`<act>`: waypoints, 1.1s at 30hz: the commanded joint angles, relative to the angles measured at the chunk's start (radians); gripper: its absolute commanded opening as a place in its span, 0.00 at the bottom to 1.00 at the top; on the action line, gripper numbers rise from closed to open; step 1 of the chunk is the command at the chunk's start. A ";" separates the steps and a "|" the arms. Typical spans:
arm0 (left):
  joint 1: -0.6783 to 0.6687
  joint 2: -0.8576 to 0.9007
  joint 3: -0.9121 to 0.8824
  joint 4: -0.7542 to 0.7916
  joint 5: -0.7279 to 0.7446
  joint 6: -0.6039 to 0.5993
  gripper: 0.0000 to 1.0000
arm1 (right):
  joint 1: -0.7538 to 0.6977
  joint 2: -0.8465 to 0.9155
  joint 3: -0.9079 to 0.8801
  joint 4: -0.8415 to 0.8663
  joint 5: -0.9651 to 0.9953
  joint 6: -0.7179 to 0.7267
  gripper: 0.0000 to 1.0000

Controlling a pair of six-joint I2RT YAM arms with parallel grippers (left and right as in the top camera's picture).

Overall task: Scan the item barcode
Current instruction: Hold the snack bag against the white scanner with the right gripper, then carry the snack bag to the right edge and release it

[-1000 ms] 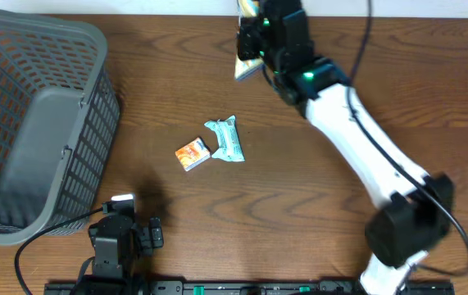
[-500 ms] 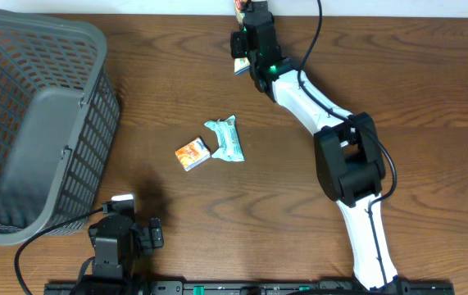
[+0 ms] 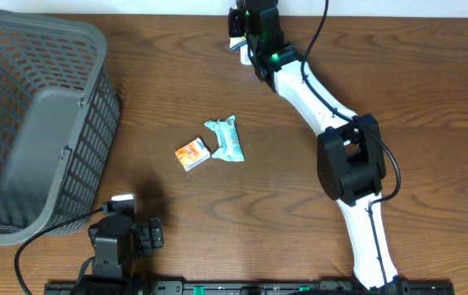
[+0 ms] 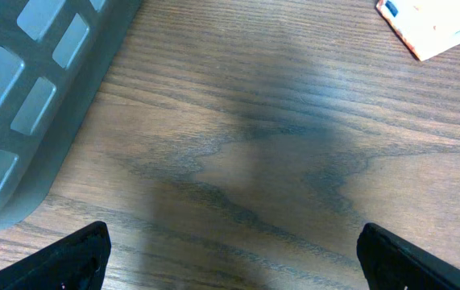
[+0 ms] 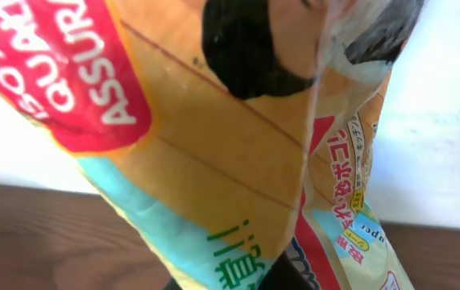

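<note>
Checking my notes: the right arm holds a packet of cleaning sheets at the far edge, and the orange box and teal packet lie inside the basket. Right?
No. The overhead view shows the orange box and teal packet lying on the table, right of the basket, not inside it. The right arm does hold a packet of cleaning sheets at the far edge.

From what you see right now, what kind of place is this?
Probably a mock shop checkout on a wooden table: a grey shopping basket stands there, a small orange box and a teal packet lie nearby, and a packet of cleaning sheets is held up.
</note>
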 commanded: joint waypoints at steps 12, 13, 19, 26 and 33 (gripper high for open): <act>0.002 -0.001 -0.005 -0.018 -0.002 -0.005 0.98 | -0.094 -0.275 0.023 -0.755 0.486 0.086 0.01; 0.002 -0.001 -0.005 -0.018 -0.002 -0.005 0.98 | -0.111 -0.290 0.023 -0.852 0.526 0.121 0.01; 0.002 -0.001 -0.005 -0.018 -0.002 -0.005 0.98 | -0.274 -0.301 0.006 -1.242 0.698 0.364 0.01; 0.002 -0.001 -0.005 -0.018 -0.002 -0.005 0.98 | -0.505 -0.298 -0.187 -1.148 0.699 0.388 0.01; 0.002 -0.001 -0.005 -0.018 -0.002 -0.005 0.98 | -0.705 -0.298 -0.477 -0.917 0.660 0.388 0.01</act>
